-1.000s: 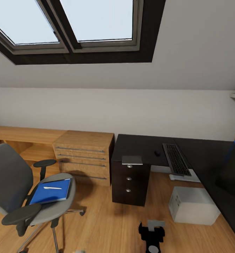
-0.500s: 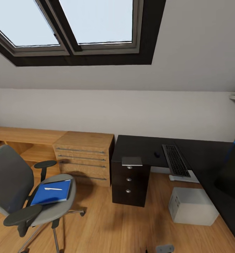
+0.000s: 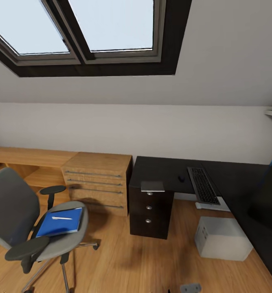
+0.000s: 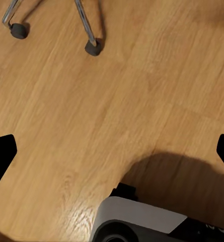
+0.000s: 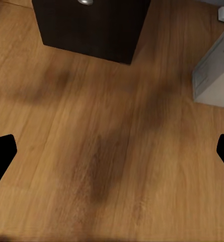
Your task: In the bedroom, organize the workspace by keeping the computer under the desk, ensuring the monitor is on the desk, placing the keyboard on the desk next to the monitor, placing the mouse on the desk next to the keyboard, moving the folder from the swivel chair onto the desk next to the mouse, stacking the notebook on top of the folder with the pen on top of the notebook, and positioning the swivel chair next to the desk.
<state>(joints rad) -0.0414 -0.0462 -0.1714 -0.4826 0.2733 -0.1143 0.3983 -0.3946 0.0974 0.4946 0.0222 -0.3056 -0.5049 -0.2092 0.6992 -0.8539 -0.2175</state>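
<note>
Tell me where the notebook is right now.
In the head view, the notebook lies on the front edge of the black cabinet desk, above its drawers, left of the mouse.

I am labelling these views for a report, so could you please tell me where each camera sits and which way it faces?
Head view: high on the robot, facing the swivel chair, blue folder, cabinet desk and computer; no arm in clear view.
Left wrist view: by the left tool, facing the floor and chair castors; a pale robot part at the frame's edge.
Right wrist view: by the right tool, facing floor, cabinet desk and computer.
Shared: the cabinet desk and computer, by head and right wrist views.
</note>
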